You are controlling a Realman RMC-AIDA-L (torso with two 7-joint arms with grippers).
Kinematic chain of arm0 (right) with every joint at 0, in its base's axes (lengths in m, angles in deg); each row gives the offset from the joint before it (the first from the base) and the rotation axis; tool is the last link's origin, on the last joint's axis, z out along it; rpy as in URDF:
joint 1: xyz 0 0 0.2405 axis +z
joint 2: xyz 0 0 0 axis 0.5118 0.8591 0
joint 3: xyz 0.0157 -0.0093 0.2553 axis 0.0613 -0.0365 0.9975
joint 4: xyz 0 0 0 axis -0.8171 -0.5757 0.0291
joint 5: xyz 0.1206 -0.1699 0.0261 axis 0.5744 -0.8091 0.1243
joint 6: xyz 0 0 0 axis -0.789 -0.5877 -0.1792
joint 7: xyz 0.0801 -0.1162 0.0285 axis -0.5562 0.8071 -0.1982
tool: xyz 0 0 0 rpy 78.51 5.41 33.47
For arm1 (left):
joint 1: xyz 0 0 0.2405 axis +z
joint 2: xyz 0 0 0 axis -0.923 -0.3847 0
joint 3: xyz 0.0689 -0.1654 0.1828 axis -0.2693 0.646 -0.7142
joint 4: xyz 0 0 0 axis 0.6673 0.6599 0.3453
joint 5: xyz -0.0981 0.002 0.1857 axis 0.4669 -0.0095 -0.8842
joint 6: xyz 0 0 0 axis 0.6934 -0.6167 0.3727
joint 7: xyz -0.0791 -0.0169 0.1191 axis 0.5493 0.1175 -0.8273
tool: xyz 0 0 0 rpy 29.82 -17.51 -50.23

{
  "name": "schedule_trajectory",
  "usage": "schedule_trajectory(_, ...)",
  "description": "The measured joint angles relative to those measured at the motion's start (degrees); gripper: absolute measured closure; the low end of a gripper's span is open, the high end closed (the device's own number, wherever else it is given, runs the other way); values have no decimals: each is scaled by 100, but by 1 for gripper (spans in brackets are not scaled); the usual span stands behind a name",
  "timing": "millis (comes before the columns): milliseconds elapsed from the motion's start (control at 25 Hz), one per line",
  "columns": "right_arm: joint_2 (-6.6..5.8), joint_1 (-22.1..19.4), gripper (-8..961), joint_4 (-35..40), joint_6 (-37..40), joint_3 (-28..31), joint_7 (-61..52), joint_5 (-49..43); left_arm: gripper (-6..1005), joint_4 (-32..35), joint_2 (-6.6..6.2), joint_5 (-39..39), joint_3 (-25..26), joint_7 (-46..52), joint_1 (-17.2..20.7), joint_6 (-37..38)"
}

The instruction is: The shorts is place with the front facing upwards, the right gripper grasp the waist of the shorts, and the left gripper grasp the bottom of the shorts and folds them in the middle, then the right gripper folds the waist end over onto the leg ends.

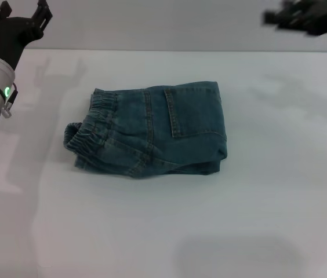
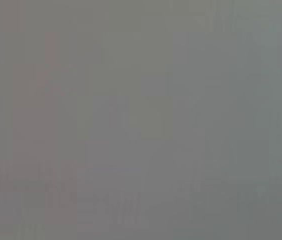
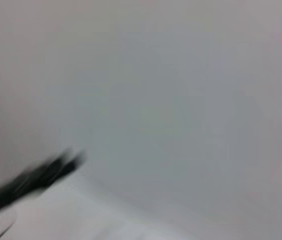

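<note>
Plain white table [image 1: 268, 220] up front, nothing but its bare surface closest to the head camera. Further back, near the middle, sits the shorts [image 1: 152, 130], folded into a compact blue-green denim bundle. Ruffled waist [image 1: 94, 130] on the bundle's left side, puckered and a bit darker, lying on top of the layers below. Stitched pocket [image 1: 189, 110] facing up on the right half, with a folded edge running down the right side. Can't pick out the leg hems from here, tucked somewhere under the top layer.

Left gripper [image 1: 21, 23] way up in the far left corner, raised off the table and well apart from the shorts, black prongs spread wide with nothing between them. Green ring light [image 1: 6, 91] glowing on the silver arm below it.

Right gripper [image 1: 308, 17] off in the far right corner, also well clear of the denim and badly smeared, so can't tell whether fingers are apart or together. Right wrist view only catches a dark blurry streak against pale wall, not sure which part. Left wrist view just flat grey, no detail at all.
</note>
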Motion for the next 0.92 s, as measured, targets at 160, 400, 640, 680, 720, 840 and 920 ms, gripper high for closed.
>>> schedule_trajectory(160,34,-384,299,-478,-639,184,1295,1270,172,-263,0,-2,355,-8,169,135)
schedule_trajectory(400,127,-515,299,-1790,-1758,498,4307,3456,172,-351,0,-9,516,-36,239,241)
schedule_trajectory(640,141,-411,299,-3167,-1791,672,7774,6548,172,-361,4,-4,554,-37,291,428)
schedule_trajectory(680,142,-392,299,-3312,-1739,673,8100,6924,172,-361,7,-3,587,-38,297,448)
schedule_trajectory(720,132,-365,298,-3473,-1652,682,8397,7342,172,-361,8,-2,649,-39,305,452)
schedule_trajectory(840,115,-361,298,-3519,-1621,697,8427,7552,172,-360,8,-1,701,-40,313,452)
schedule_trajectory(920,112,-361,298,-3526,-1620,732,8428,7643,172,-355,9,-1,814,-41,318,454)
